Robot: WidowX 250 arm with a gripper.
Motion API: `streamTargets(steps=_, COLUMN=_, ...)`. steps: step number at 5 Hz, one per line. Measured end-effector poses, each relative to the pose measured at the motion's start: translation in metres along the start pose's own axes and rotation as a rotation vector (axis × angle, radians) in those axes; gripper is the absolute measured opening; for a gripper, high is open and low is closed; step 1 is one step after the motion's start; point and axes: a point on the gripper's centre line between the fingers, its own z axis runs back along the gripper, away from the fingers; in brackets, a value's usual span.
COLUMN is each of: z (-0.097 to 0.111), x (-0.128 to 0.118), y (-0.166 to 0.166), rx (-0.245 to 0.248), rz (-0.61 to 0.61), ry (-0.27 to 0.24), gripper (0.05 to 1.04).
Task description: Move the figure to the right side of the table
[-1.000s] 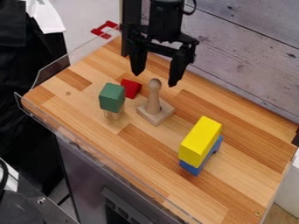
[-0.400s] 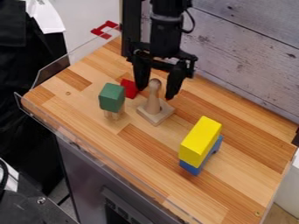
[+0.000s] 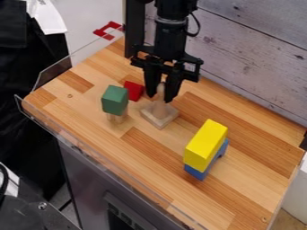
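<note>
The black gripper (image 3: 160, 96) hangs over the upper middle of the table, its two fingers closed in on either side of the upper part of the wooden figure (image 3: 160, 110). That figure is a pale peg with a round head, upright on a square base that rests on the tabletop. Parts of its head and neck are hidden by the fingers.
Left of the figure are a green block (image 3: 114, 100) on a pale wooden piece and a red block (image 3: 133, 90). A yellow block (image 3: 205, 144) lies on a blue one (image 3: 196, 172) to the lower right. A clear rail (image 3: 108, 167) edges the wooden table (image 3: 252, 179).
The gripper came down to the figure, and its fingers closed from wide apart onto it. The figure and the blocks have stayed where they were.
</note>
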Motion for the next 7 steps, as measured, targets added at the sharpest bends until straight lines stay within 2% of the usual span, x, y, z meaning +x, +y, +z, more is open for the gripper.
streamTargets(steps=1, z=0.006, x=-0.002, y=-0.002, rx=0.035, rz=-0.006, ry=0.006, gripper=0.344)
streamTargets(steps=2, z=0.026, x=0.000, y=-0.021, rx=0.057, rz=-0.066, ry=-0.045, gripper=0.344)
streamTargets(steps=3, z=0.034, x=0.008, y=-0.036, rx=0.060, rz=-0.106, ry=-0.070, gripper=0.344)
streamTargets(steps=4, z=0.024, x=0.014, y=-0.049, rx=0.033, rz=-0.130, ry=-0.054, gripper=0.344)
streamTargets(steps=6, z=-0.009, x=0.023, y=-0.068, rx=0.062, rz=-0.141, ry=-0.033, gripper=0.344)
streamTargets(steps=7, z=-0.010, x=0.029, y=-0.071, rx=0.056, rz=-0.135, ry=-0.055, gripper=0.344)
